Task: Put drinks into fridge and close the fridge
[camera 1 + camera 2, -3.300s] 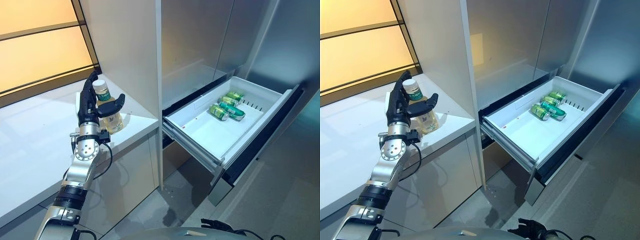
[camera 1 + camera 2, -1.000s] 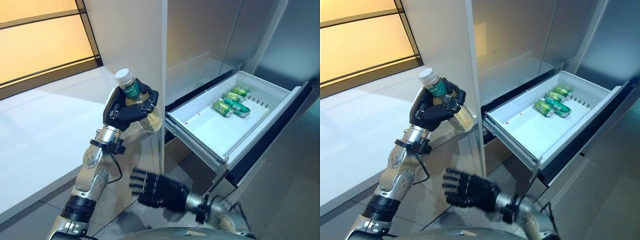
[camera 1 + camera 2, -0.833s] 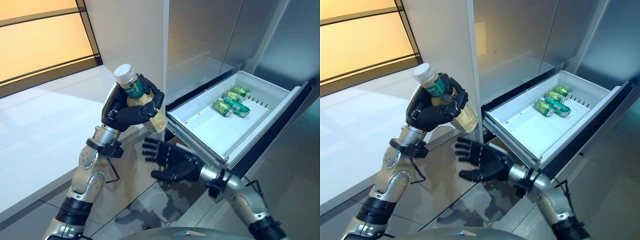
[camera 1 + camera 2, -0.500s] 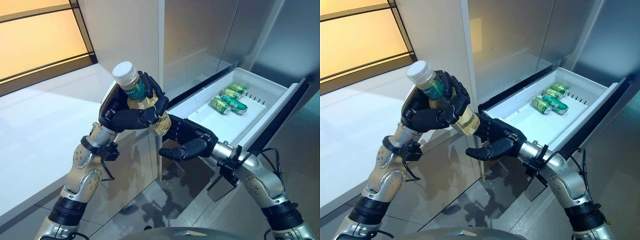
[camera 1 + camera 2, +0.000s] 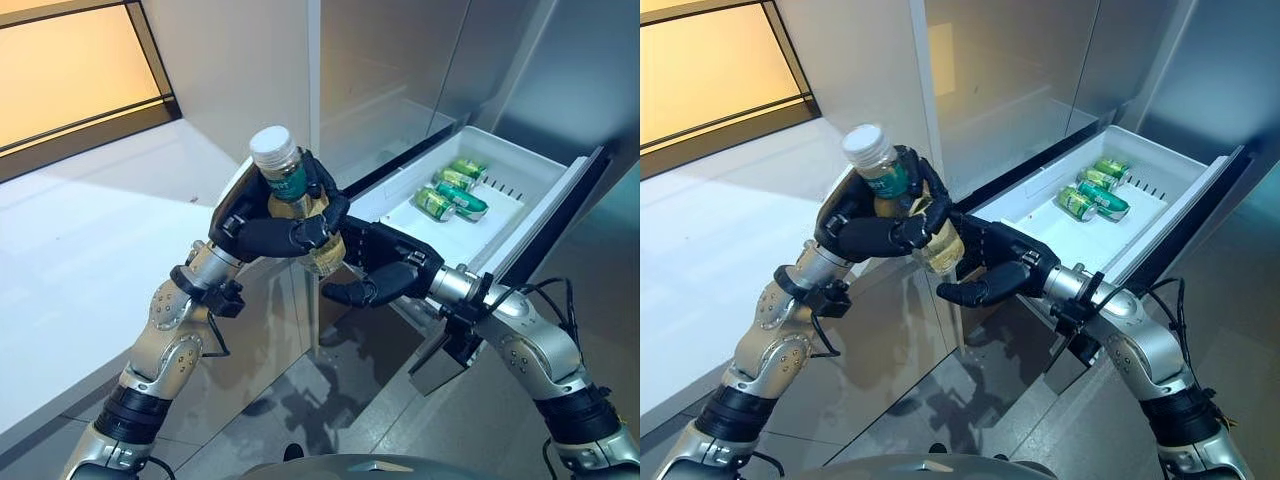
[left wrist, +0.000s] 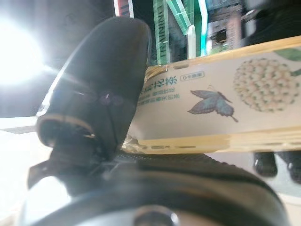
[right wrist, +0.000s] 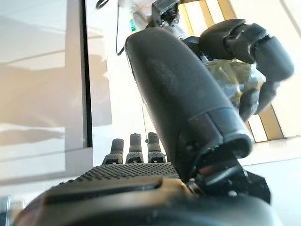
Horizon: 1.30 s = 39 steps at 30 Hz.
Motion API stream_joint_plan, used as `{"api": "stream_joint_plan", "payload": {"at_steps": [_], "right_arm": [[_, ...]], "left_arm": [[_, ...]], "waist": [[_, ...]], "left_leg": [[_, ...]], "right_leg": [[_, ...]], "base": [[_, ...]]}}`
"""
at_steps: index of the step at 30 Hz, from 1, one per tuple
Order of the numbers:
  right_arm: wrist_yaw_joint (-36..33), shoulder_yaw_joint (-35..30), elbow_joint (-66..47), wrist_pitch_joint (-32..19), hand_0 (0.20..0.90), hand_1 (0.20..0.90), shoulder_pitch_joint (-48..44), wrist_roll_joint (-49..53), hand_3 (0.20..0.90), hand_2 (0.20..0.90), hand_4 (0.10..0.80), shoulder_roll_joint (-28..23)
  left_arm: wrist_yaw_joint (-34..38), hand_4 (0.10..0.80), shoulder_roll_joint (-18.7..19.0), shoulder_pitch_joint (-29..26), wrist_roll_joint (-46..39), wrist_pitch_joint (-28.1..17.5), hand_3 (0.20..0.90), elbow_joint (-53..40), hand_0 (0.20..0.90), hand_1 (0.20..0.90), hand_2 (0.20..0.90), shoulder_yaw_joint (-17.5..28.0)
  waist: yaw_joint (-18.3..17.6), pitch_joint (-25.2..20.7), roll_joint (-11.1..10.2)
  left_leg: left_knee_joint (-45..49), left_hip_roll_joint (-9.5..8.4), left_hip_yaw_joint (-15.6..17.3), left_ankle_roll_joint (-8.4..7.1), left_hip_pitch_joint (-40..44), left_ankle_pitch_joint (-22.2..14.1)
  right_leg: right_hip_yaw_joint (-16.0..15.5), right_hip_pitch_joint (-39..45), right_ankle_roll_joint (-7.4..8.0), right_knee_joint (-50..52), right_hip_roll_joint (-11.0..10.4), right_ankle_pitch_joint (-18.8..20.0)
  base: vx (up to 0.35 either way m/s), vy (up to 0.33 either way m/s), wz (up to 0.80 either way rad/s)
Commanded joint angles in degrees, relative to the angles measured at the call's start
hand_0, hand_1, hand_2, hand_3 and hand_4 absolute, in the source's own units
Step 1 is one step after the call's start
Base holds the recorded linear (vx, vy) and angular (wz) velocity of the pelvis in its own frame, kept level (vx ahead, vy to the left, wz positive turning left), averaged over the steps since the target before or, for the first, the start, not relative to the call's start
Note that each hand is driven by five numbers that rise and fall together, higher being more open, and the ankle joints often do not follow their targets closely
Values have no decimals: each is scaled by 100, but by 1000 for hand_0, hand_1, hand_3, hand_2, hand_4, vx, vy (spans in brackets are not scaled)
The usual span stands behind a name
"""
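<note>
Left eye view. Item: bottle [image 5: 297,208] of pale tea, white cap, green label, held aloft and tilted, cap toward 11 o'clock. Holder: left hand [image 5: 262,232], fingers and thumb clamped round the bottle's body; the left wrist view confirms the label pressed against the palm.

Change noted: the bottle, a few seconds ago standing on the white counter [image 5: 80,240] at 9 o'clock, is now carried off it to the centre of the scene, in front of the cabinet edge. The right hand [image 5: 385,272], then just showing at the bottom edge, has risen from 6 o'clock and sits just beside the bottle's base at its 4 o'clock, fingers spread and loosely curved, cupped toward it but not closed on it; contact cannot be told.

Destination: open fridge drawer [image 5: 520,170] at 2 o'clock, holding four green cans [image 5: 452,187] at its far end, near half bare.

Assessment: this reads as a hand-over from left to right, since the right arm is nearer the drawer. Placing and closing are not yet done.
</note>
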Motion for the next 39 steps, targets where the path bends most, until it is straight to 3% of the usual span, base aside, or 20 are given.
{"api": "stream_joint_plan", "payload": {"at_steps": [1, 14, 20, 21, 22, 30, 39], "right_arm": [[-86, 12, -474, -480, 900, 900, -861, 208, 900, 900, 800, 72], [343, 609, -519, 59, 900, 900, -1420, 367, 900, 900, 800, -204], [328, 880, -429, 461, 900, 900, -1413, 469, 900, 900, 800, -76], [213, 890, -408, 446, 571, 571, -1389, 556, 516, 571, 416, -39], [157, 889, -396, 450, 300, 300, -1375, 607, 200, 300, 100, -16], [-862, 651, -348, 141, 300, 300, -1284, 1380, 200, 300, 100, 398], [-1243, 537, -350, -46, 300, 300, -1271, 1424, 200, 300, 100, 571]], "left_arm": [[243, 100, -113, -1105, -79, -398, 200, -199, 300, 300, 300, -65], [612, 100, 41, -1239, 128, -473, 200, 259, 300, 300, 300, -365], [797, 100, -57, -1260, 67, -1056, 200, 188, 300, 300, 300, -457], [794, 100, -94, -1265, 67, -1121, 200, 140, 300, 300, 300, -459], [782, 100, -111, -1266, 63, -1172, 200, 122, 300, 300, 300, -457], [464, 100, -373, -1213, -156, -1069, 200, -163, 300, 300, 300, -609], [333, 100, -634, -1000, -252, -634, 200, -50, 300, 300, 300, -788]], "waist": [[-3, -484, -62], [25, -523, -92], [41, -529, -108], [46, -525, -114], [49, -522, -116], [58, -496, -126], [64, -464, -106]], "left_leg": [[9, -71, 125, 59, 302, -610], [9, -67, 174, 44, 253, -570], [9, -52, 185, 34, 289, -607], [9, -48, 182, 34, 292, -609], [9, -46, 180, 34, 295, -610], [9, -41, 174, 38, 247, -576], [9, -36, 208, 43, 241, -582]], "right_leg": [[64, -170, 293, 384, -20, 14], [83, -199, 303, 352, -16, 42], [90, -141, 309, 319, -12, 17], [84, -136, 309, 321, -12, 13], [82, -133, 308, 322, -12, 12], [66, -181, 293, 331, 2, 40], [54, -190, 289, 314, 10, 50]], "base": [[0, 0, 0], [-8, 0, -3], [0, 0, 0], [0, 0, 0], [0, 0, 0], [0, 0, 0], [0, 0, 0]]}}
